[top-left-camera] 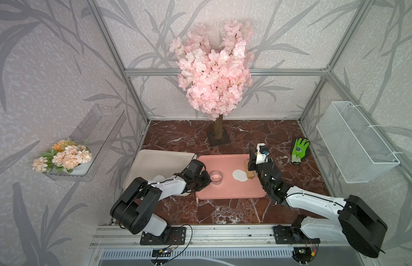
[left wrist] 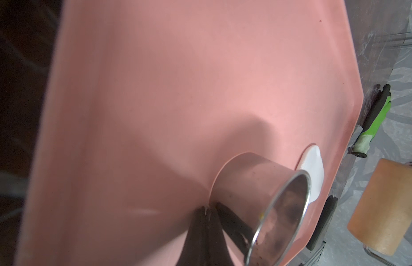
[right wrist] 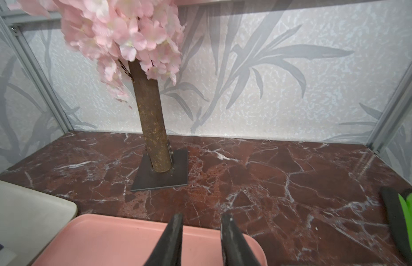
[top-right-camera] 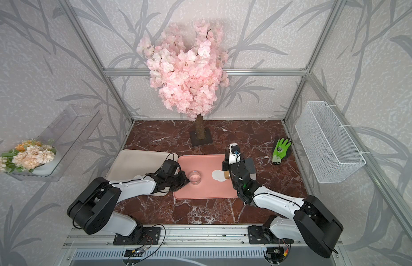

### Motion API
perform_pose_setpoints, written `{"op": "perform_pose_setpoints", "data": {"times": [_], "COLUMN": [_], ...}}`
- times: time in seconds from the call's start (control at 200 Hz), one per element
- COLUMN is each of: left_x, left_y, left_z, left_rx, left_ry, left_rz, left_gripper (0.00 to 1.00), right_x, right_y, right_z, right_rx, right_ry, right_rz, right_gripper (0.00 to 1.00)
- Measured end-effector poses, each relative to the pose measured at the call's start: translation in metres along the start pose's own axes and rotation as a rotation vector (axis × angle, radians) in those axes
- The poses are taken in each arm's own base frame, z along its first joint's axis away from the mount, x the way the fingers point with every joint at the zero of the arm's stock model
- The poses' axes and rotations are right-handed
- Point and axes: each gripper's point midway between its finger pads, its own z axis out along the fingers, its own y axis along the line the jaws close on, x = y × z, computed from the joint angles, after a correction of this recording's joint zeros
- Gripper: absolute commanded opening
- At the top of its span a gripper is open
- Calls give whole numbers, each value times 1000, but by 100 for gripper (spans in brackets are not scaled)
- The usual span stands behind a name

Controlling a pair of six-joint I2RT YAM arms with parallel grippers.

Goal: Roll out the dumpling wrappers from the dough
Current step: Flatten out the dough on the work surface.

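Note:
The dough point(top-left-camera: 239, 175) point(top-right-camera: 217, 175) point(left wrist: 313, 170) lies as a thin white oval sheet on the right part of the pink tray point(top-left-camera: 223, 193) point(top-right-camera: 200, 193). A tan rolling pin point(top-left-camera: 249, 171) point(left wrist: 382, 207) is at its right edge, under my right gripper point(top-left-camera: 252, 161) point(right wrist: 201, 217). The jaws stand a little apart and the grip point is hidden. The ring cutter point(top-left-camera: 217, 177) point(left wrist: 258, 191) stands upright on the left part of the tray. My left gripper point(top-left-camera: 208, 182) point(left wrist: 206, 209) is shut, its tips on the tray against the cutter's outer wall. A white flat piece point(top-left-camera: 158, 177), perhaps a dumpling wrapper, peeks from behind my left arm.
A cream tray point(top-left-camera: 158, 161) point(right wrist: 27, 207) adjoins the pink tray on the left. A green and black glove point(top-left-camera: 299, 150) point(right wrist: 405, 218) lies at the right. The blossom tree's plate point(top-left-camera: 218, 138) stands behind the trays. A wire basket point(top-left-camera: 354, 142) hangs on the right wall.

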Motion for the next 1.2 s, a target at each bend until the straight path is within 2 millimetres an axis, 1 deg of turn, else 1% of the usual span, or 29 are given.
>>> {"op": "perform_pose_setpoints", "data": {"times": [0.03, 0.09, 0.16, 0.215, 0.23, 0.305, 0.595, 0.935, 1.03, 1.13, 1.2], "left_x": [0, 0, 0, 0, 0, 0, 0, 0, 0, 0, 0], "left_y": [0, 0, 0, 0, 0, 0, 0, 0, 0, 0, 0], "left_z": [0, 0, 0, 0, 0, 0, 0, 0, 0, 0, 0], "left_rx": [0, 0, 0, 0, 0, 0, 0, 0, 0, 0, 0], "left_ry": [0, 0, 0, 0, -1, -1, -1, -1, -1, -1, -1], "left_rz": [0, 0, 0, 0, 0, 0, 0, 0, 0, 0, 0], "left_gripper": [0, 0, 0, 0, 0, 0, 0, 0, 0, 0, 0], "right_x": [1, 12, 34, 57, 58, 57, 62, 68, 69, 76, 77], "right_y": [3, 8, 12, 13, 13, 16, 31, 33, 41, 52, 55], "right_z": [2, 6, 13, 16, 16, 18, 10, 16, 17, 16, 15], "right_rx": [-11, -30, -41, -44, -45, -56, -97, -83, -99, -131, -138], "right_ry": [-1, 18, 62, 105, 102, 75, 37, 13, 18, 39, 41], "right_rz": [2, 1, -5, -1, 7, 57, 164, 230, 249, 268, 273], "right_gripper": [0, 0, 0, 0, 0, 0, 0, 0, 0, 0, 0]}}
